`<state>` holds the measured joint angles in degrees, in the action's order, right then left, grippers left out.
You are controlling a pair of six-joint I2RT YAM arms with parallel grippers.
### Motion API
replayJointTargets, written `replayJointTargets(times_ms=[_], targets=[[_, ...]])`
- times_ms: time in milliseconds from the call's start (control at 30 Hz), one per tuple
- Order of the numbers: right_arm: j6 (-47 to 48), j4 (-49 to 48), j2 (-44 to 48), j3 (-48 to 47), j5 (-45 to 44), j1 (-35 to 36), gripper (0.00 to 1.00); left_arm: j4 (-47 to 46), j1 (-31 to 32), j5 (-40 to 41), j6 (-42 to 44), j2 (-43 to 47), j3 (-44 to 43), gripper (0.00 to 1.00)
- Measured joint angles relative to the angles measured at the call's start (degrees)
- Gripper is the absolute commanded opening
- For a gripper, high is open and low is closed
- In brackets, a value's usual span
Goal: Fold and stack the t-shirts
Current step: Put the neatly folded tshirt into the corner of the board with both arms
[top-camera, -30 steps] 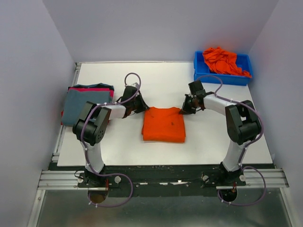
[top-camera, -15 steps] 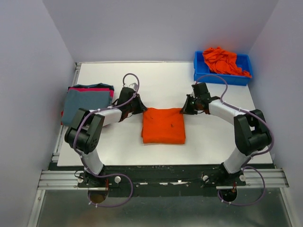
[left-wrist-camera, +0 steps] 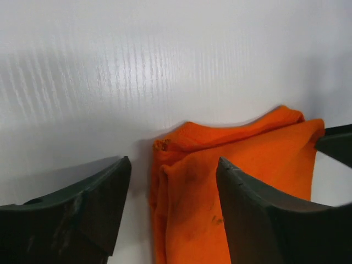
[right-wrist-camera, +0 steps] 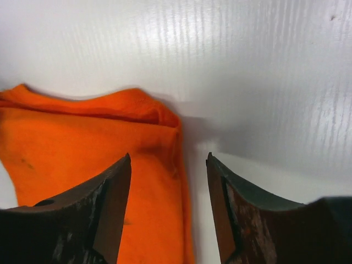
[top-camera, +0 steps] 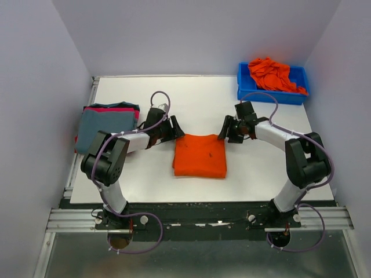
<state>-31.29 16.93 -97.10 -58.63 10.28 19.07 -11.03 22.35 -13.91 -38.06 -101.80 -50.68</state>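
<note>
Seemingly at the close of a fold: orange t-shirt (top-camera: 200, 155) lying flat and squared in the middle of the table (top-camera: 261, 174). Next, probably, a carry leftward onto the stack of folded t-shirts (top-camera: 107, 124), calling for a grip on both far corners. Left gripper (top-camera: 175, 128) and right gripper (top-camera: 226, 130) parted moderately wide at those corners, cloth edge between the jaws, nothing pinched. Crumpled orange t-shirts (top-camera: 272, 72) waiting in the blue bin (top-camera: 243, 87).
</note>
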Motion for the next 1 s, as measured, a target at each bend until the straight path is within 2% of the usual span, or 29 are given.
replayJointTargets(times_ms=[167, 500, 733, 833, 1000], targets=[[0.44, 1.7, -3.82, -2.01, -2.21, 0.0, 0.66, -1.95, -0.37, 0.17, -0.92, 1.01, 1.16, 0.84], [1.14, 2.69, -7.61, -5.84, -2.25, 0.02, 0.56, -7.32, -0.87, -0.94, -0.74, 1.75, 5.11, 0.66], [1.9, 2.82, -8.81, -7.23, -2.47, 1.31, 0.52, -7.26, -0.87, -2.67, -0.74, 1.6, 5.44, 0.66], [1.99, 2.64, -9.33, -7.8, -2.6, 2.27, 0.47, -7.19, -0.85, -2.82, -0.7, 1.62, 5.51, 0.66], [1.55, 2.25, -9.79, -7.85, -2.51, 2.47, 0.32, -6.69, -0.85, -3.08, -0.57, 2.47, 6.32, 0.66]])
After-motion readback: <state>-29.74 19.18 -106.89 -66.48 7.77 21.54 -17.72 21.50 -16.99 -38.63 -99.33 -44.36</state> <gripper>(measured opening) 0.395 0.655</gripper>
